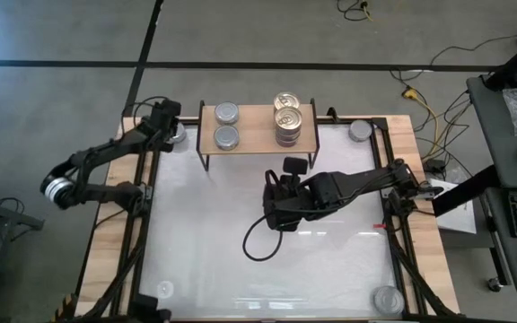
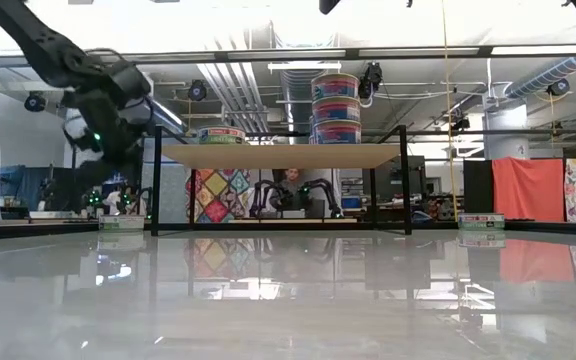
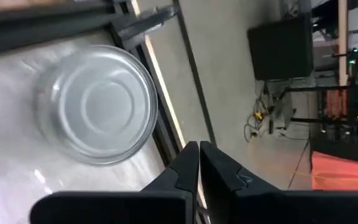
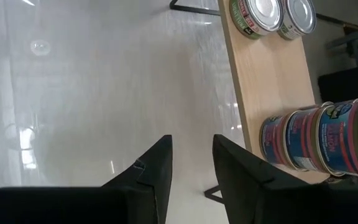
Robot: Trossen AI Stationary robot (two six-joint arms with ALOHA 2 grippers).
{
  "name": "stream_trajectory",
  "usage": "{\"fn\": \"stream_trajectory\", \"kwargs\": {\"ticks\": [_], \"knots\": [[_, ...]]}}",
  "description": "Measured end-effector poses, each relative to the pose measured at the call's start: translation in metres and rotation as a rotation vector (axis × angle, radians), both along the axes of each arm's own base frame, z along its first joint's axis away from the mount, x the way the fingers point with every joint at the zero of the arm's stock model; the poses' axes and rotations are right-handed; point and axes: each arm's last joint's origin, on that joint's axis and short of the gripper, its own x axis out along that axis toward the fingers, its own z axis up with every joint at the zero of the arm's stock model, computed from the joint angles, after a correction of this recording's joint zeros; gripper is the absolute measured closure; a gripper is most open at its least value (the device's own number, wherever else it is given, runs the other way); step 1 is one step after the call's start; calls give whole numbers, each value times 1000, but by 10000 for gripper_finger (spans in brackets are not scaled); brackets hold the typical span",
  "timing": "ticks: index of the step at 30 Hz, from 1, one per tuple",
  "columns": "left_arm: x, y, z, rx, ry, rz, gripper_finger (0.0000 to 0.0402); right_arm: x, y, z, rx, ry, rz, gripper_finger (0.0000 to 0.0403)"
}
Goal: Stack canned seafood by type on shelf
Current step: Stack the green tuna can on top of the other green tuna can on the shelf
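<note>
The shelf stands at the table's far edge. On its left part rest two silver-lidded cans one behind the other; right of the middle stands a stack of gold-lidded cans. My left gripper is shut, hovering by the far left corner beside a silver can that sits on the table, and touches nothing. My right gripper hangs open with nothing between its fingers, above the table just in front of the shelf.
Another silver can sits at the far right corner and one at the near right corner. Black frame rails run along the table's sides. A dark cable loops below the right arm.
</note>
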Motion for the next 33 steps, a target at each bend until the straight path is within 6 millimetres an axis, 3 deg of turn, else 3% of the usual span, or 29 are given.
{"fn": "stream_trajectory", "kwargs": {"ticks": [6,11,18,27,33], "knots": [[-3,23,-17,-100,-28,52,401,1,0,-5,-6,19,1,307],[0,36,-14,-197,2,78,401,1,0,-8,-13,33,7,316],[-3,37,-30,-449,26,200,401,1,0,-8,-15,37,12,325],[-4,39,-34,-452,17,159,401,-2,8,-9,-17,43,35,316],[-4,21,-28,-530,25,139,401,-3,11,-9,-19,51,46,308]]}}
